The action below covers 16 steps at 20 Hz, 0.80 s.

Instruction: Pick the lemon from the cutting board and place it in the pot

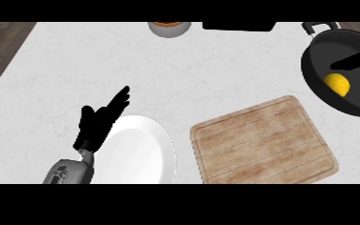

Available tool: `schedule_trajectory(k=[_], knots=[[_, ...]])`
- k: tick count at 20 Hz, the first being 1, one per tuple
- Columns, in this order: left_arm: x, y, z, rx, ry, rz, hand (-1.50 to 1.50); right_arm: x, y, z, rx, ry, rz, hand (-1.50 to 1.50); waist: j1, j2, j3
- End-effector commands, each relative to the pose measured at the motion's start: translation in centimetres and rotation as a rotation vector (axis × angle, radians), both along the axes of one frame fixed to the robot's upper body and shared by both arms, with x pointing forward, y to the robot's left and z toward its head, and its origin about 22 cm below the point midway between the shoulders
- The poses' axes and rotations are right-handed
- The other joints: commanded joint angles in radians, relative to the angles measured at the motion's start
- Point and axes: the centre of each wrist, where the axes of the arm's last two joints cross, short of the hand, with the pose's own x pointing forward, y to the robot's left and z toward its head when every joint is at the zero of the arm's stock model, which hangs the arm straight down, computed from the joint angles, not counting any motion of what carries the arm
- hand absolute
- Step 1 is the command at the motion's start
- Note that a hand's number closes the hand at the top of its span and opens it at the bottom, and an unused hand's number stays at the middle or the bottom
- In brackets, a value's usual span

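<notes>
Inside pot [316, 66] at rt edge – yellow lemon [338, 84], board [264, 140] bare, left hand [98, 121] fingers straight

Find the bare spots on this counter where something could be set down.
The white counter lies bare between the grey cup, black left hand and wooden cutting board, itself bare. Crowded: right edge, black pot holding yellow lemon; lower left, white plate.

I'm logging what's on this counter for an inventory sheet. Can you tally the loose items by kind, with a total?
Lemon: 1, lying in the pot
Pot: 1, black, at the right edge
Cutting board: 1, wooden, bare
Plate: 1, white
Cup: 1, grey, at the far edge
Dark flat item: 1, kind unclear
Total: 6
</notes>
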Motion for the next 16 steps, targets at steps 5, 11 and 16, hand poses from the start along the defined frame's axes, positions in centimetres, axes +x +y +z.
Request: schedule_trajectory(k=[5, 11, 16], knots=[[-0.1, 0.3, -1.3, 0.008, 0.016, 0.047, 0.00, 0.4, -0.4, 3.1, 0.185, -0.574, -0.192, -1.50, -0.030, -0.004, -0.002], [0.5, 1.1, 0.4, 0.010, 0.006, 0.019, 0.00, -2.3, -4.6, 2.8, 0.172, -0.802, -0.327, -1.50, -0.033, -0.008, -0.002], [-1.1, 2.3, -0.2, 0.007, 0.029, 0.033, 0.00, -6.1, -9.0, 1.4, 0.203, -0.885, -0.354, -1.50, -0.036, -0.013, -0.003]])
